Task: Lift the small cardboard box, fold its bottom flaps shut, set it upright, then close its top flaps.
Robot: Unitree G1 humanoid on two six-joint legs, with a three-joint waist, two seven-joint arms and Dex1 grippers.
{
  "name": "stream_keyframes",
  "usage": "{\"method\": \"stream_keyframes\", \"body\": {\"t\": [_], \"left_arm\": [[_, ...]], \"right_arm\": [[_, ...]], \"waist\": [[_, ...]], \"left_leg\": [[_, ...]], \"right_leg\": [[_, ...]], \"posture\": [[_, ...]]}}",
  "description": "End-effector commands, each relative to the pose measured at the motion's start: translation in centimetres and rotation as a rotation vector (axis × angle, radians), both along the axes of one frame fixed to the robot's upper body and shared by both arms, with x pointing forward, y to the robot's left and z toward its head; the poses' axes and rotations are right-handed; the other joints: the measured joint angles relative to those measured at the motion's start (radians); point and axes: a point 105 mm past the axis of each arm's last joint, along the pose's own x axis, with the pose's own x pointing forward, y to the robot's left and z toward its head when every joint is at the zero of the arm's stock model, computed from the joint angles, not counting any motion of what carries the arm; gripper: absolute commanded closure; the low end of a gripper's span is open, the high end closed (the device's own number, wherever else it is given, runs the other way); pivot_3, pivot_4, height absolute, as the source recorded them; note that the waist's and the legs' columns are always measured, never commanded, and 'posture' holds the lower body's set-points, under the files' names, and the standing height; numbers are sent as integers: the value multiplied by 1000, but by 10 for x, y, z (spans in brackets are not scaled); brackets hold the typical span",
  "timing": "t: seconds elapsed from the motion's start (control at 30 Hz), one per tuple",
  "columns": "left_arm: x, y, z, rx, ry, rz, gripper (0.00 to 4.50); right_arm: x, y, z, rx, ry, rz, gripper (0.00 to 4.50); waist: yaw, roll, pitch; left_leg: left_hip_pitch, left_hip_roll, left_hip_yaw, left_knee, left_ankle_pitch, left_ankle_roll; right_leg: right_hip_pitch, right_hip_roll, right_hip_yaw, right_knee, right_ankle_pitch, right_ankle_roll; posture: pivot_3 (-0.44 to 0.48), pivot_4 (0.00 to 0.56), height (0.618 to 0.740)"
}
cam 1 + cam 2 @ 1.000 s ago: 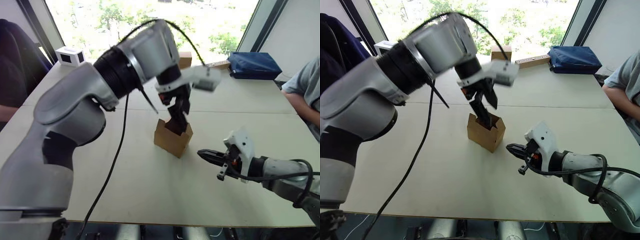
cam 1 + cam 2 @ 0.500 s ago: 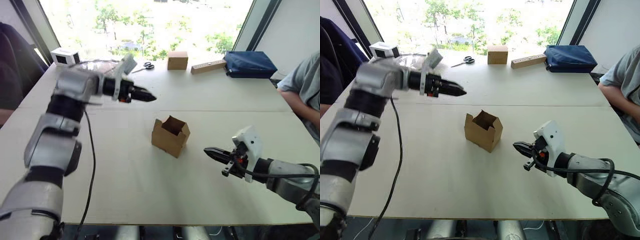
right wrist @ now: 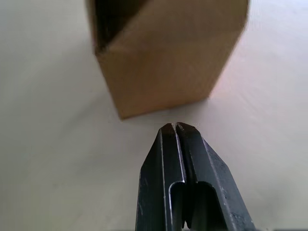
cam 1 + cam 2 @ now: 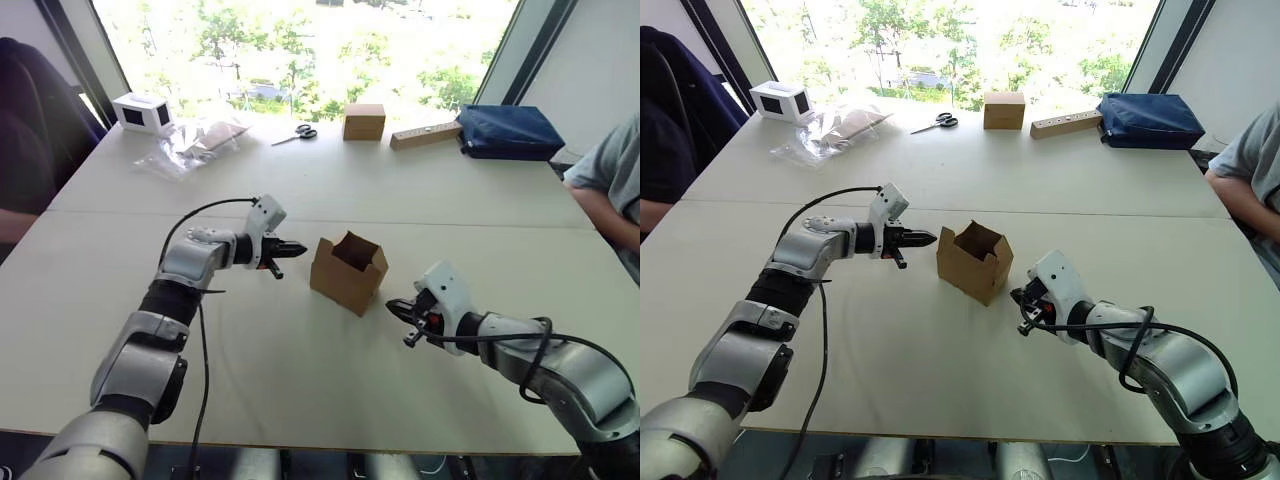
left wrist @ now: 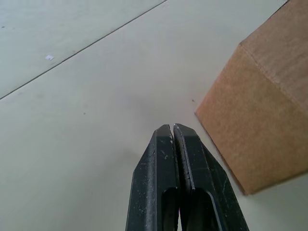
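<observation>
The small cardboard box (image 4: 348, 273) stands upright on the table (image 4: 300, 370) near its middle, plain brown, with its top flaps (image 4: 352, 249) standing open. My left gripper (image 4: 296, 246) is shut and empty, low over the table just left of the box, a short gap from its side. My right gripper (image 4: 393, 306) is also shut and empty, close to the box's lower right corner. The left wrist view shows shut fingers (image 5: 174, 144) beside the box wall (image 5: 260, 115). The right wrist view shows shut fingers (image 3: 175, 134) just short of the box (image 3: 168, 57).
Along the far edge lie a white device (image 4: 140, 111), a clear plastic bag (image 4: 195, 145), scissors (image 4: 296, 133), a smaller tan cube (image 4: 363, 121), a thin tan bar (image 4: 425, 135) and a blue pouch (image 4: 510, 132). A person sits at the right (image 4: 610, 190), another at the left (image 4: 30, 150).
My left arm swung out of the box, went up and left, then came down low beside the box with its gripper shutting. The right gripper moved a little closer to the box.
</observation>
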Motion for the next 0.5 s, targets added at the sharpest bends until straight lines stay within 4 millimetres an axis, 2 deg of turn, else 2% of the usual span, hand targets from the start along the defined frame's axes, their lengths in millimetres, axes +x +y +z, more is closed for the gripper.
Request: {"method": "stream_keyframes", "body": {"t": [0.03, 0.27, 0.5], "left_arm": [[-16, -8, -4, -21, -6, -44, 4448], [-53, -21, -12, -24, 67, -136, 4448], [-76, -24, -19, -4, 131, -169, 4448]], "right_arm": [[4, 5, 8, -4, -62, 28, 4500], [13, 11, 7, 14, -85, 35, 4500], [10, 8, 5, 9, -73, 54, 4500]], "waist": [[-2, 1, 0], [4, 1, 0], [4, 1, 0]], "left_leg": [[1, 0, 0, 0, 0, 0], [2, 2, 0, 0, 0, 0], [3, 2, 0, 0, 0, 0]], "right_leg": [[0, 0, 0, 0, 0, 0], [1, 2, 0, 1, 0, 0], [2, 2, 0, 1, 0, 0]], "posture": [[0, 150, 740], [0, 150, 740], [0, 150, 740]]}}
